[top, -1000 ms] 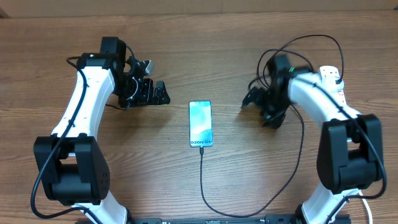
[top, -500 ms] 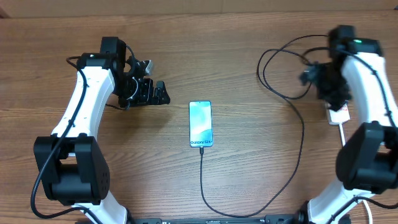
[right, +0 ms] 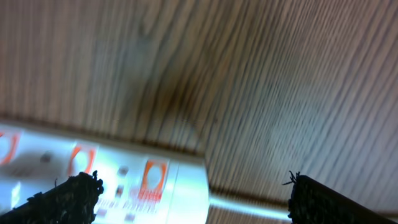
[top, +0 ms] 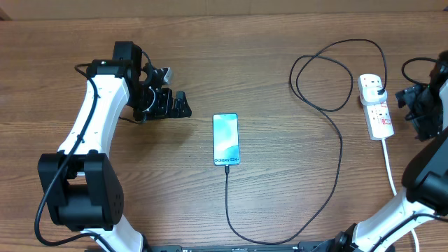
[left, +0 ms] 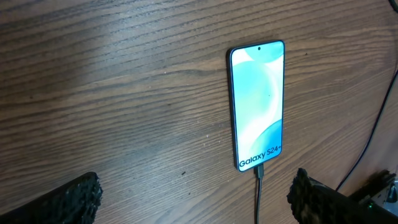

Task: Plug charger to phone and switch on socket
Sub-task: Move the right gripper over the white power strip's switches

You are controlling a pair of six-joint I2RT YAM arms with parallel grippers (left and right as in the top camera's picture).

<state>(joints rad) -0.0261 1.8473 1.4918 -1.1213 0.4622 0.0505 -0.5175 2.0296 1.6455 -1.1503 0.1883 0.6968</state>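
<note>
The phone (top: 225, 138) lies flat in the table's middle, screen lit, also in the left wrist view (left: 257, 102). The charger's black connector (left: 259, 172) sits in the phone's "Galaxy" end. Its cable (top: 341, 150) runs along the near edge, up the right side, loops, and ends in a white plug (top: 378, 85) in the socket (top: 376, 106). My right gripper (top: 414, 112) is open and empty just right of the socket, which is blurred in the right wrist view (right: 118, 177). My left gripper (top: 183, 105) is open and empty, left of the phone.
The socket's white cord (top: 389, 164) runs toward the near edge; it also shows in the right wrist view (right: 249, 202). The cable's loop (top: 322, 66) lies on the wooden table (top: 280, 42) between phone and socket.
My right arm has swung from just right of the phone out to the table's far right, uncovering the socket. The left arm and the phone have not moved.
</note>
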